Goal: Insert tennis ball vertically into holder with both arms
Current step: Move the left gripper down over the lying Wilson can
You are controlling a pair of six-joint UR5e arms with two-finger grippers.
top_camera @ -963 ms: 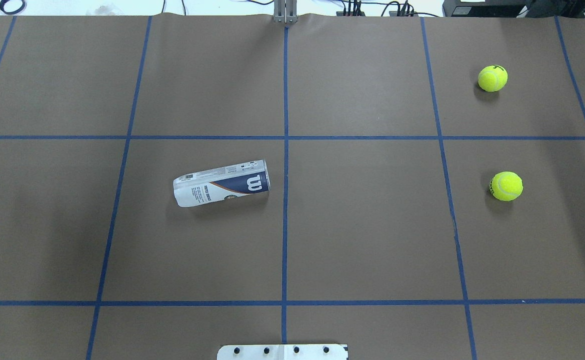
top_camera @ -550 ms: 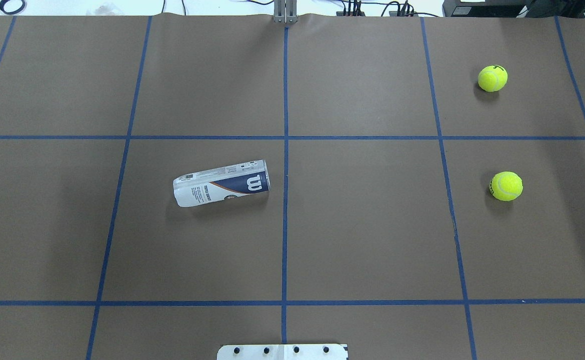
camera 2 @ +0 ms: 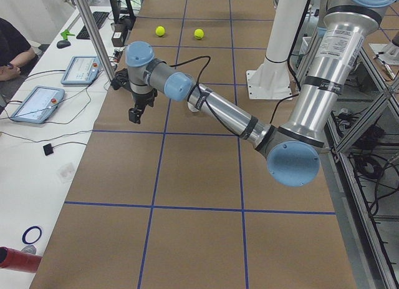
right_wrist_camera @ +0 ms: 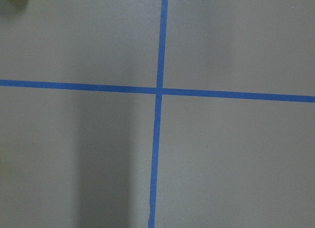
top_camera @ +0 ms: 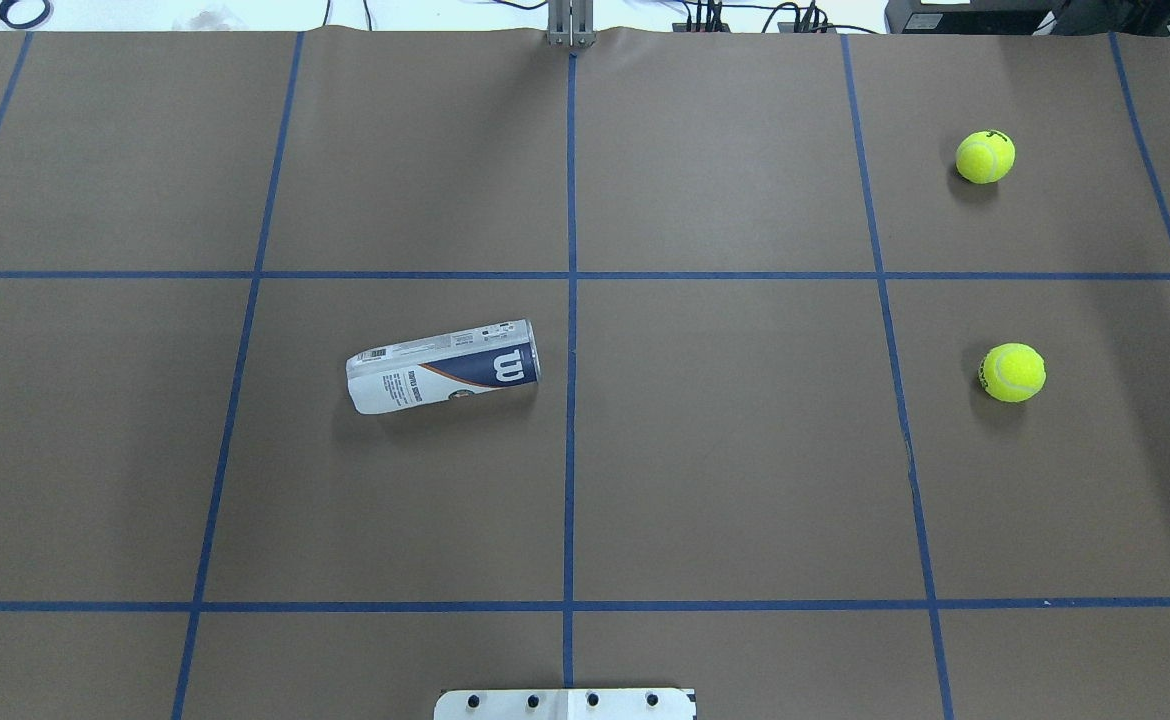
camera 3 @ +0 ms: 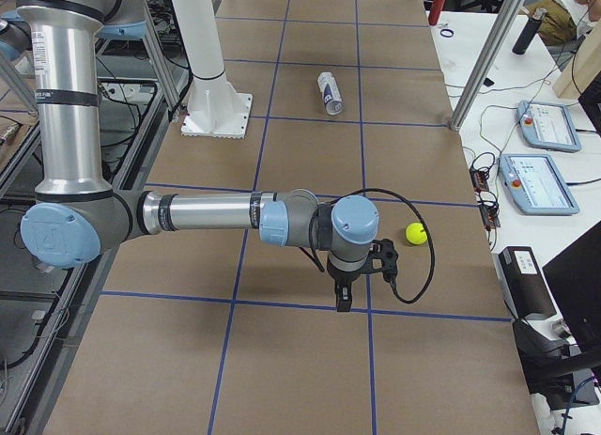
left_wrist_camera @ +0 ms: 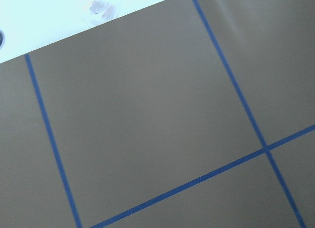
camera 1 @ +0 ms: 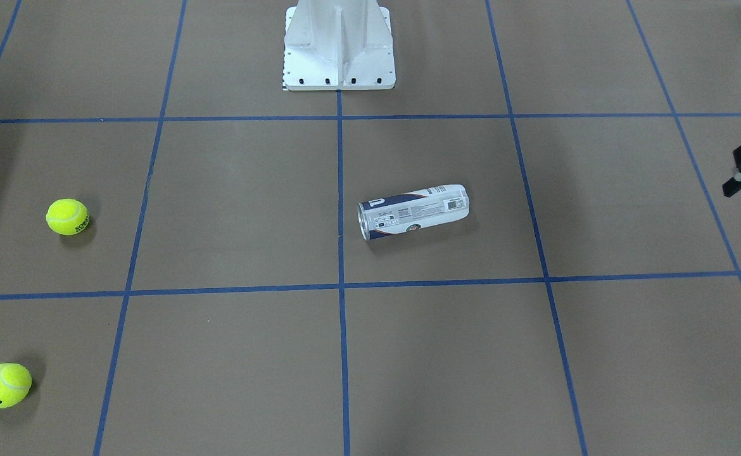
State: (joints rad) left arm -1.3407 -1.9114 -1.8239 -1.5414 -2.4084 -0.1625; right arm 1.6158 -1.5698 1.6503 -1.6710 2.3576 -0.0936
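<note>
Wilson can (top_camera: 443, 367) lies on its side mid-surface, mouth toward the right edge; it likely rolls off if nudged off-centre. Nearer tennis ball (top_camera: 1013, 372) and farther tennis ball (top_camera: 985, 157), by the right edge, may squirt from a pinch. Left gripper (camera 2: 136, 114), right gripper (camera 3: 342, 294): can't tell if jaws are apart.

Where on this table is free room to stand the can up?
The square between the holder and the near tennis ball is bare; so is the row beside the white base. The right column is busiest: the far tennis ball lies there too.
</note>
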